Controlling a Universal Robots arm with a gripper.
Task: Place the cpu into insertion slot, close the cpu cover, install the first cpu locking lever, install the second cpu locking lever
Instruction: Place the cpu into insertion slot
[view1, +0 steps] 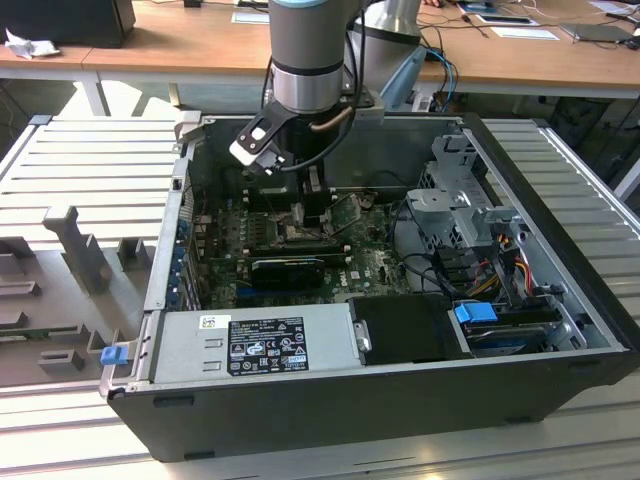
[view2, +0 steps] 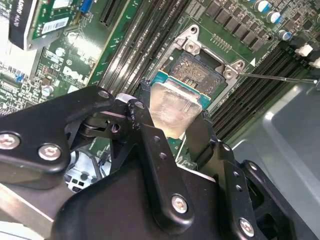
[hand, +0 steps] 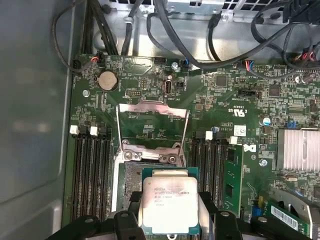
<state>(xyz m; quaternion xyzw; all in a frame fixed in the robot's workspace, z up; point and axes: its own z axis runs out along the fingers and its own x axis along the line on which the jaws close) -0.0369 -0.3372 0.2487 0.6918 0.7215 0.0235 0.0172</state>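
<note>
Exterior view shows the robot arm (view1: 310, 50) reaching down into an open computer case (view1: 300, 410) that lies on its side, with the gripper (view1: 312, 205) low over the green main board (view1: 375, 262). A grey power supply (view1: 250, 345) sits along the near wall of the case.

In both wrist views the jaws are clamped on the chip (hand: 169, 202), one black finger (hand: 129, 207) pressing on each of two opposite edges. The pale metal top of the chip (view2: 175, 107) faces up, and its green edge shows around the metal.

The chip hangs over the nearer part of the socket (hand: 131, 175), whose far part lies bare with its field of contacts exposed. In the second wrist view the chip covers one side of the socket (view2: 200, 65); whether it touches the contacts I cannot tell.

The cover (hand: 150, 109) stands raised on its hinge at the far edge of the socket, and board shows through its open window. A thin lever (view2: 280, 77) juts out from one socket corner, away from the frame. Rows of black memory slots (hand: 92, 170) run along both sides of the socket.
</note>
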